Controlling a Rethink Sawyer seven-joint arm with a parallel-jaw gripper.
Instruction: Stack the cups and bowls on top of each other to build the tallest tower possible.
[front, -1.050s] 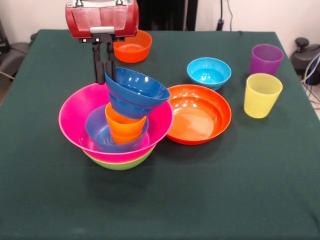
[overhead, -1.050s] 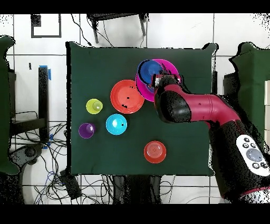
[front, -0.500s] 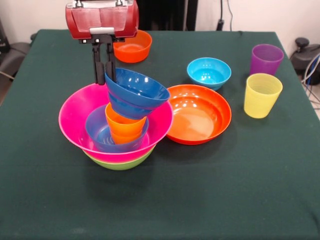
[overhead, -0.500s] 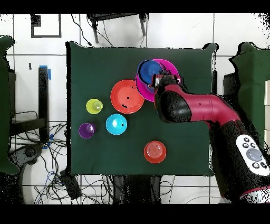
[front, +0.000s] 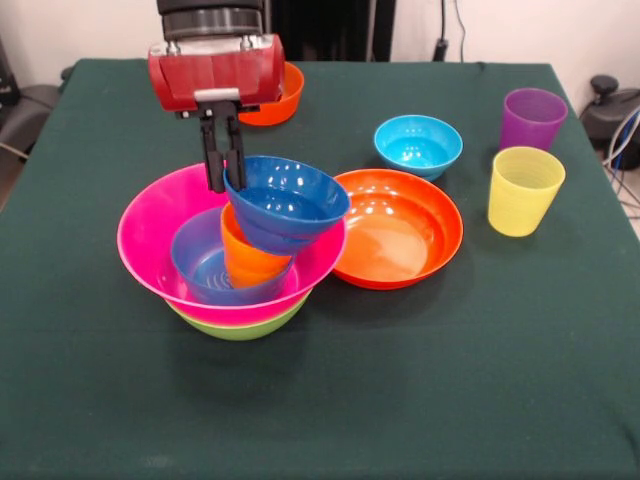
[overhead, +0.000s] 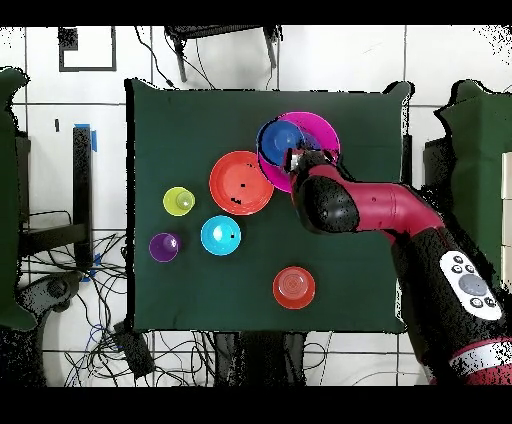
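Dark green tablecloth (front: 420, 400); tangled cables (overhead: 180, 350) on tiled floor (overhead: 340, 60)

no readable text, labels, brands or numbers anywhere

Red, glossy wrist housing (front: 216, 71), boxy w/ rounded edges and a ribbed front face, capped by a black cylindrical section w/ silver fittings along the top. A small grey plate sits at the lower centre. Below hangs the tool (front: 224, 160): two slim black fingers (front: 213, 155) (matte, straight). In the overhead view the arm (overhead: 375, 212) is dark red and black, w/ a grey button pad (overhead: 464, 283) on the thick link.
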